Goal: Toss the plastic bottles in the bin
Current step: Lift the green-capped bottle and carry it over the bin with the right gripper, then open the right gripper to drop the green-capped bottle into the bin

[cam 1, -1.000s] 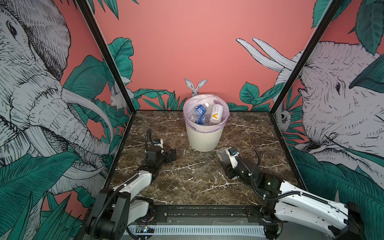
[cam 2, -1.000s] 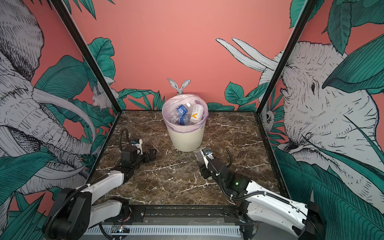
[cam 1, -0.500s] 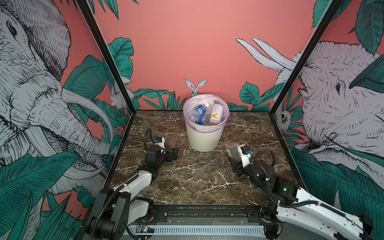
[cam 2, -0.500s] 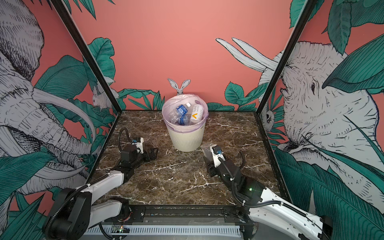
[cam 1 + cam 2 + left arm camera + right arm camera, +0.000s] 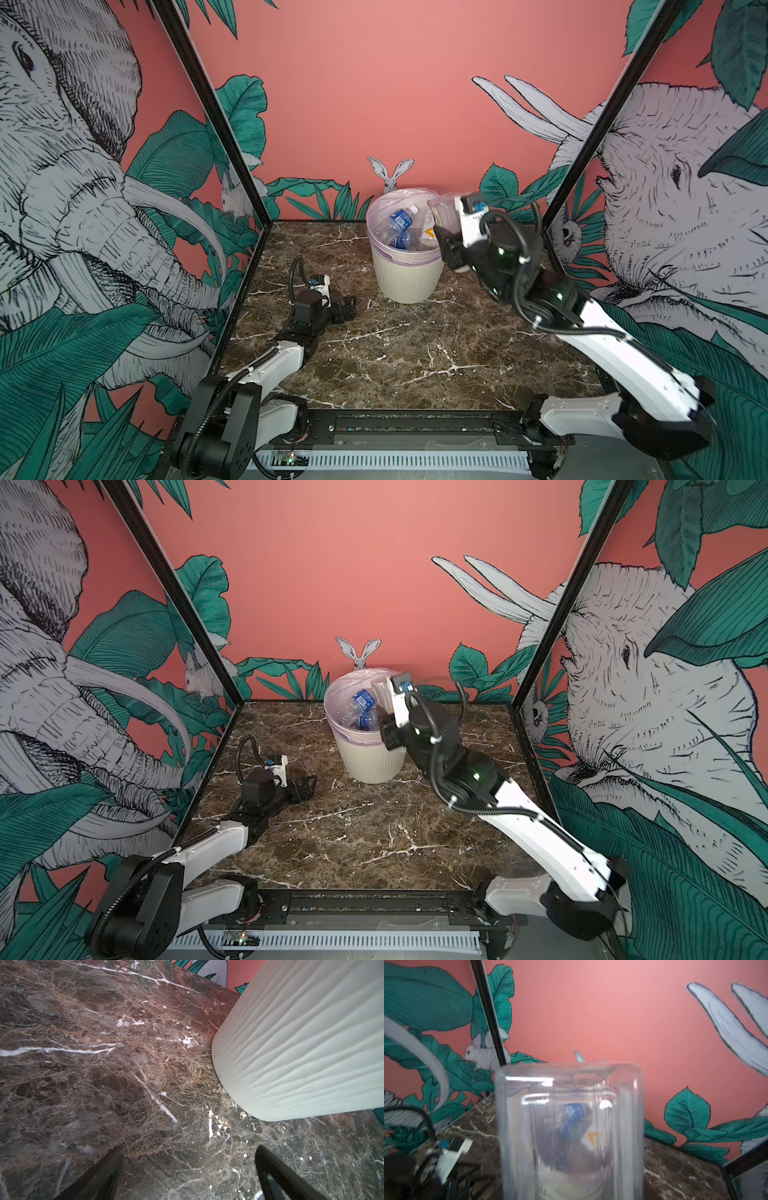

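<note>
In left wrist view, bin (image 5: 301, 1043); in right, clear bottle (image 5: 570, 1126).

Brown marble tabletop (image 5: 395, 353) (white-veined), cream ribbed bin (image 5: 405, 278) upright near its back edge.

One bin (image 5: 405, 278); at least three bottles (image 5: 400, 218) inside; one clear bottle (image 5: 442, 210) above.

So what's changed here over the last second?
The right gripper has swung up from the table and back to the rim of the bin, carrying a clear bottle; it has not let go yet. The left gripper stays open, held above the table, and the bin and the bottles inside it have not moved.
</note>
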Motion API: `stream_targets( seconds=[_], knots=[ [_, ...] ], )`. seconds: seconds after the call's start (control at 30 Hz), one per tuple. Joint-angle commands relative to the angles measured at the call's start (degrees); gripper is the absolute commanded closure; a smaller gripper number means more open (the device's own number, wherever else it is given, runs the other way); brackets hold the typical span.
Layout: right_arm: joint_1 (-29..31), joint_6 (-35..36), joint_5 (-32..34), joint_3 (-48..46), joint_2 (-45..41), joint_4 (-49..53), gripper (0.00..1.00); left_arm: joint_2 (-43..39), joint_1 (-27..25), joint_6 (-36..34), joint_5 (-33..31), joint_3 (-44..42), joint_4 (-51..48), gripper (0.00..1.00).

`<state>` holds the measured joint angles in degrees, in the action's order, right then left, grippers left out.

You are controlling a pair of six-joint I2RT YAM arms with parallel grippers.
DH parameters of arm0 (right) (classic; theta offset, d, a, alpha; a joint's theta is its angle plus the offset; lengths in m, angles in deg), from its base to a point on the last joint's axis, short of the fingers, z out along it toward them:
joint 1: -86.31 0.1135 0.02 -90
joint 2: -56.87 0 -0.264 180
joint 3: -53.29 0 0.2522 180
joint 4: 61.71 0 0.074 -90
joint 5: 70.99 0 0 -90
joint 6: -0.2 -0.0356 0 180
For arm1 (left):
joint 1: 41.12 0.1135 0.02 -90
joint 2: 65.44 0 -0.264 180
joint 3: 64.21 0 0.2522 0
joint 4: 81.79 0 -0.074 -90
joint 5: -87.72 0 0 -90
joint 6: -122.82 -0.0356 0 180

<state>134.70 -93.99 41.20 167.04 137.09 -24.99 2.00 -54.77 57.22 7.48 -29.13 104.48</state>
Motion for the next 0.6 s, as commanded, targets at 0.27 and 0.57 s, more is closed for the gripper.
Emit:
stream_targets(
  seconds=[0.27,0.57],
  knots=[
    [-8.1,-1.5,-6.4,35.3,23.5,9.9,0.01,-1.4,0.5,-1.1,0.5,1.4,-2.1,0.0],
    [-8.3,0.1,-3.3,20.7,14.1,6.5,0.01,-2.1,0.5,-0.7,0.9,1.2,-1.9,0.0]
  ],
)
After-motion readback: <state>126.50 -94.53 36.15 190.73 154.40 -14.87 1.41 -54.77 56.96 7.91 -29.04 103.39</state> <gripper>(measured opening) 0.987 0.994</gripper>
